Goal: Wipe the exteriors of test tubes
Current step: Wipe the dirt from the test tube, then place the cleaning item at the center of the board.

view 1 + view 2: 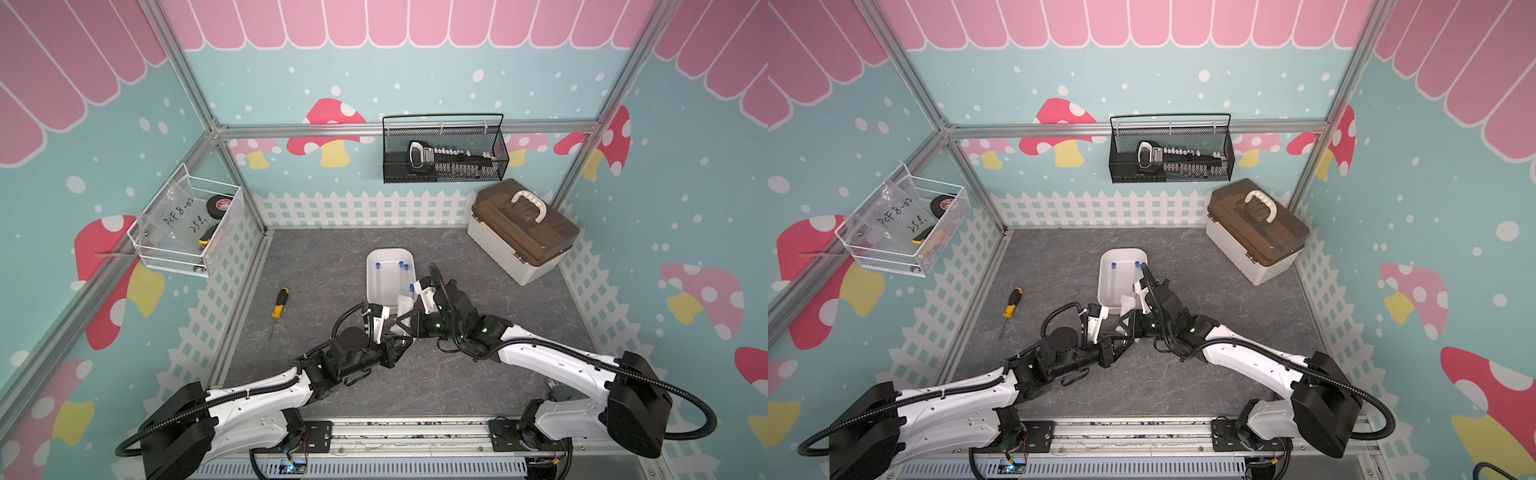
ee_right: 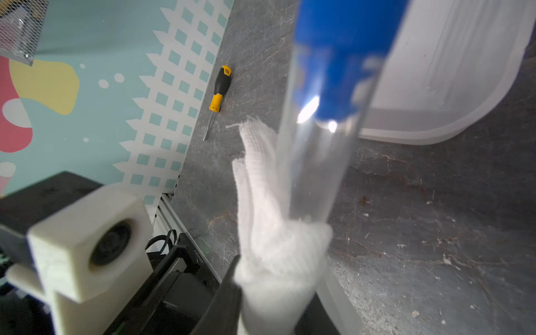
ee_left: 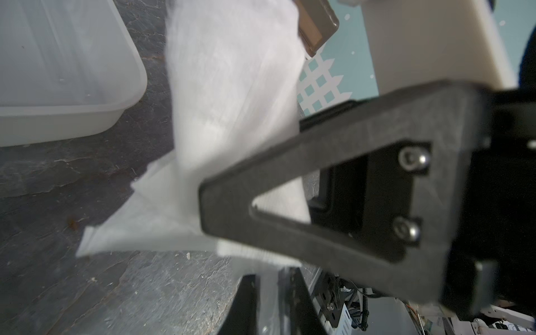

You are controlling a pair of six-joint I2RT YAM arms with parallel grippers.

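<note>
A clear test tube with a blue cap is held tilted well above the table, beside the white tray. My left gripper is shut on its lower end, which shows as a clear strip between the black fingers. A white cloth is wrapped round the tube, and my right gripper is shut on that cloth. In both top views the grippers meet at the tray's near right corner, left and right. Other blue-capped test tubes lie in the tray.
A yellow-and-black screwdriver lies on the grey table left of the tray. A brown-lidded toolbox stands at the back right. A black mesh basket hangs on the back wall and a white wire basket on the left wall.
</note>
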